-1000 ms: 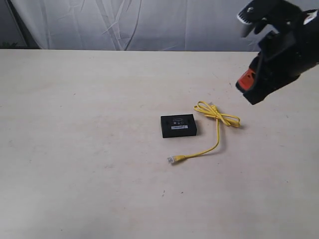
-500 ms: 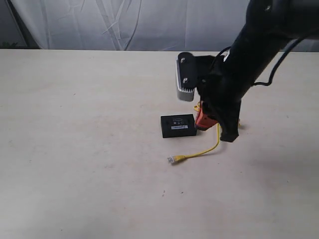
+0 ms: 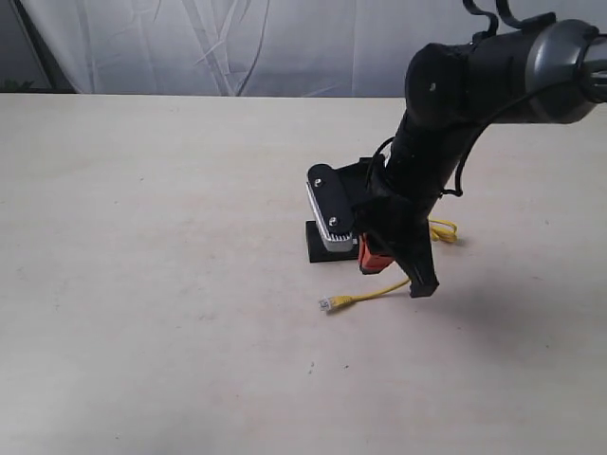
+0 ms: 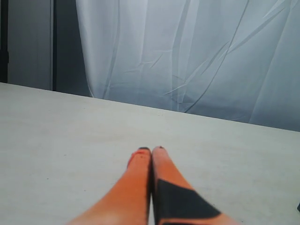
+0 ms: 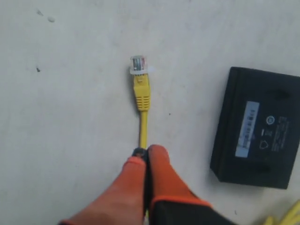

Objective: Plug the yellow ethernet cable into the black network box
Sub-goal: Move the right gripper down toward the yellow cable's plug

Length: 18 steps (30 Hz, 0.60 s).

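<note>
The yellow ethernet cable (image 3: pixel 379 291) lies on the pale table, its clear plug (image 5: pixel 138 64) pointing away from the black network box (image 5: pixel 255 126). The cable's knotted end (image 3: pixel 442 228) pokes out behind the right arm. That arm and its wrist camera cover most of the box (image 3: pixel 314 252) in the exterior view. My right gripper (image 5: pixel 144 152) is shut, its orange fingertips right over the cord just behind the plug's boot; the cord runs out from under them. My left gripper (image 4: pixel 151 150) is shut over bare table, holding nothing, and stays outside the exterior view.
The pale table (image 3: pixel 142 237) stretches wide to the left and front of the box. A white curtain (image 3: pixel 285 47) hangs behind the table's far edge. The right arm (image 3: pixel 446 104) slants down from the upper right.
The right arm has swung down from the upper right, across the knot, and lowered its shut fingers toward the cord near the plug. Cable and box have not moved.
</note>
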Each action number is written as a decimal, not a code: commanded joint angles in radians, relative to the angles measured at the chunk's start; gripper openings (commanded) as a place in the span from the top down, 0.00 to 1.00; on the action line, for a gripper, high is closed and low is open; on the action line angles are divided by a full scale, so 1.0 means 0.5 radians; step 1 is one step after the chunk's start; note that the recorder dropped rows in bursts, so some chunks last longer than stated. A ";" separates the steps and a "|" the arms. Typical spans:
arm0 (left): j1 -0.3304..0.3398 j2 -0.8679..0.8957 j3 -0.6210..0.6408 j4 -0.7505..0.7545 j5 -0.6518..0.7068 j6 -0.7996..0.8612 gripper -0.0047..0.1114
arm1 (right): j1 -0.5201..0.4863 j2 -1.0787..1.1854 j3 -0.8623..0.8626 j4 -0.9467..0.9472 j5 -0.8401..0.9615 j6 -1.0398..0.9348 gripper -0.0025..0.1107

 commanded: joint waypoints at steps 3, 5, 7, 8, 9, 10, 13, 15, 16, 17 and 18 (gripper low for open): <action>-0.002 -0.013 0.010 0.004 -0.027 0.000 0.96 | 0.078 0.079 -0.012 -0.054 -0.104 -0.066 0.75; -0.002 -0.013 0.010 0.004 -0.027 0.000 0.96 | 0.081 0.094 -0.012 -0.072 -0.129 -0.066 0.66; -0.002 -0.013 0.010 0.004 -0.027 0.000 0.96 | 0.081 0.110 -0.012 -0.119 -0.144 -0.066 0.61; -0.002 -0.013 0.010 0.009 -0.026 0.000 0.96 | 0.081 0.118 -0.012 -0.127 -0.149 -0.066 0.59; -0.002 -0.013 0.010 0.012 -0.026 0.000 0.96 | 0.081 0.129 -0.012 -0.127 -0.149 -0.066 0.57; -0.002 -0.013 0.010 0.012 -0.026 0.000 0.96 | 0.081 0.138 -0.012 -0.117 -0.159 -0.066 0.57; -0.002 -0.013 0.010 0.012 -0.026 0.000 0.96 | 0.081 0.176 -0.012 -0.102 -0.159 -0.066 0.57; -0.002 -0.013 0.010 0.012 -0.026 0.000 0.96 | 0.081 0.192 -0.012 -0.102 -0.159 -0.066 0.57; -0.002 -0.013 0.010 0.012 -0.026 0.000 0.96 | 0.081 0.193 -0.012 -0.097 -0.159 -0.066 0.57; -0.002 -0.013 0.010 0.012 -0.026 0.000 0.96 | 0.081 0.198 -0.012 -0.097 -0.173 -0.066 0.57; -0.002 -0.013 0.010 0.012 -0.026 0.000 0.96 | 0.081 0.198 -0.012 -0.097 -0.189 -0.066 0.57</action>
